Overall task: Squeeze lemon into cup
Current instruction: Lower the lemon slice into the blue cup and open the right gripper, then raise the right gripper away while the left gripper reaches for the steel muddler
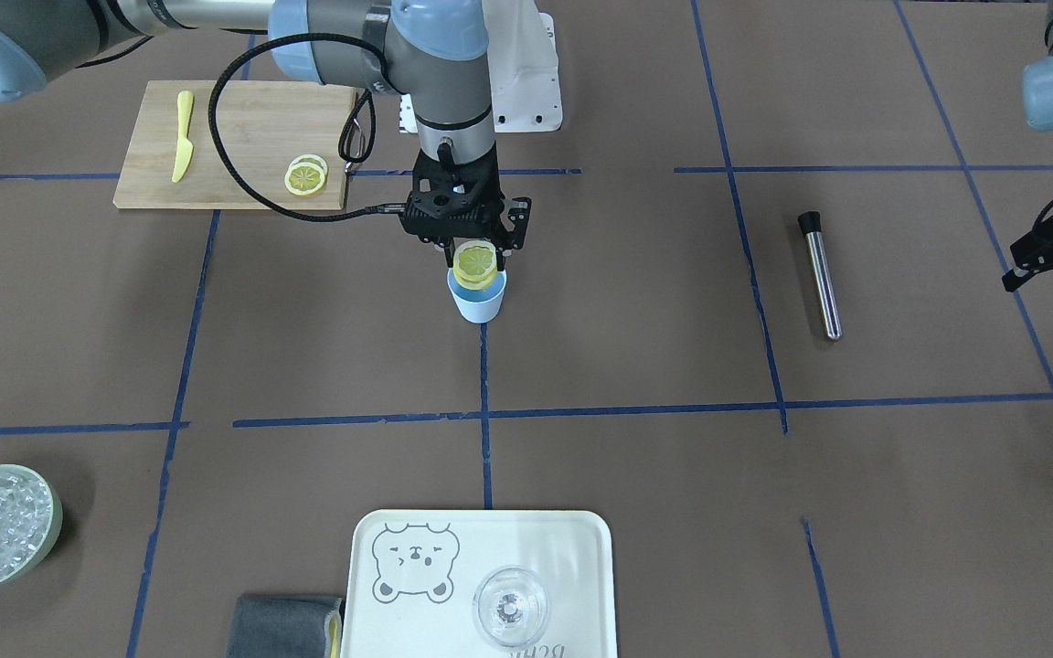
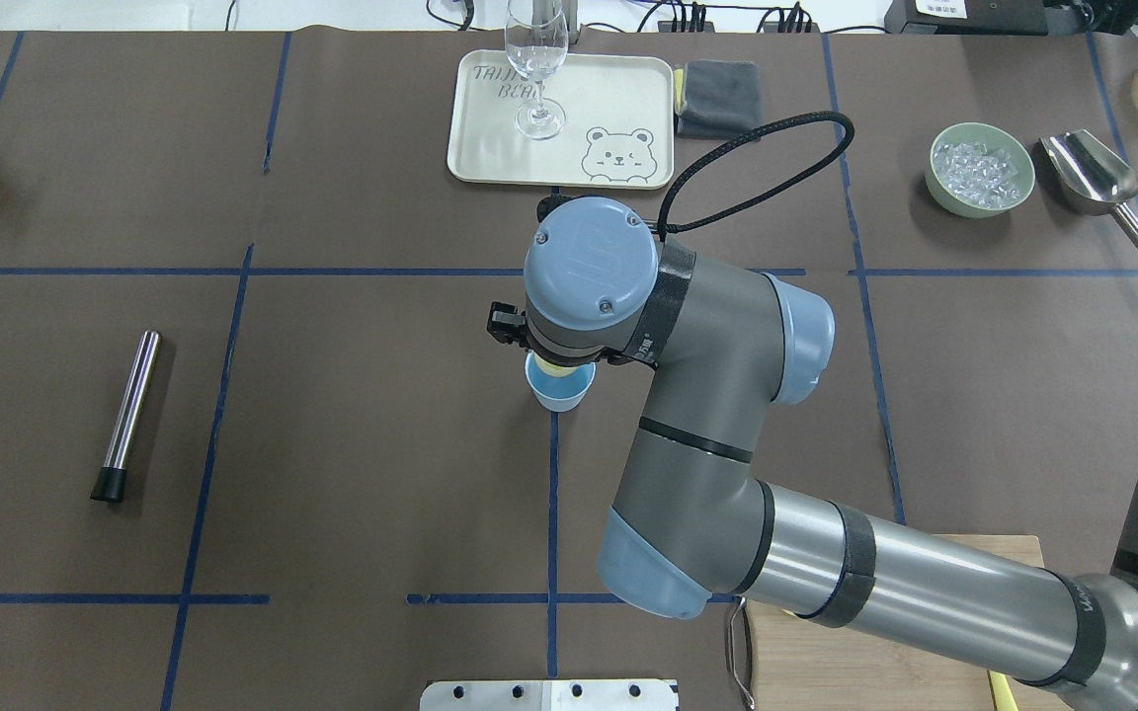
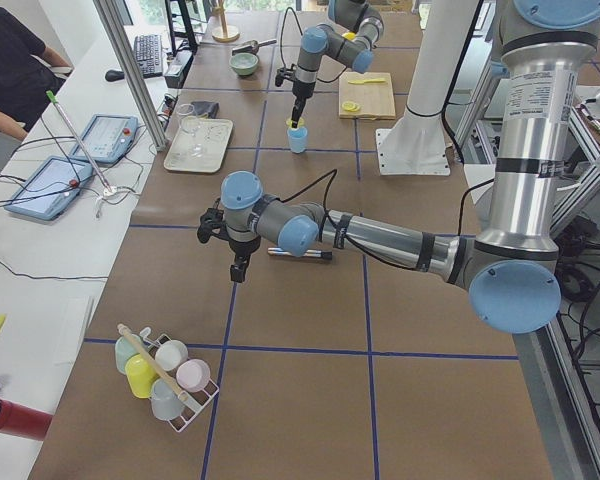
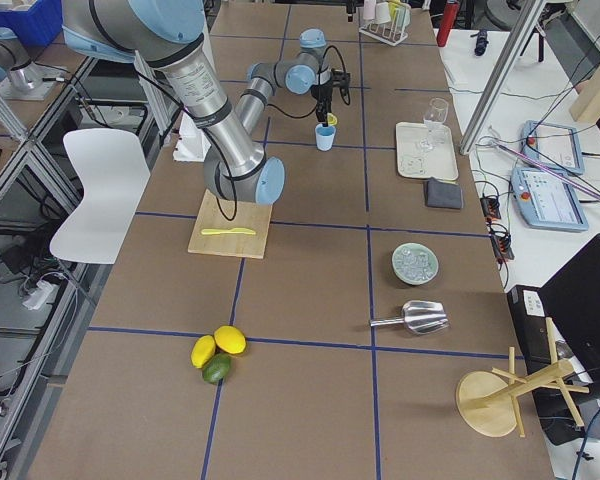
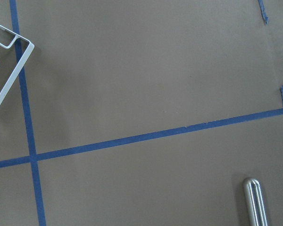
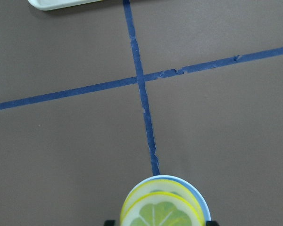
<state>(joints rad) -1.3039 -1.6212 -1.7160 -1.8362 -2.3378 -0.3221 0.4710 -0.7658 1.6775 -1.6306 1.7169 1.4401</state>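
The taped table carries the cup, wooden board, tray, ice bowl and steel rod.

You have: right arm grey housings, pale-blue round caps, silver tube, black bands | wrist cap embossed UR logo, small screws round rim | braided black cable looping from wrist | right gripper black, skeletal frame | left arm same colours, printed label on silver tube
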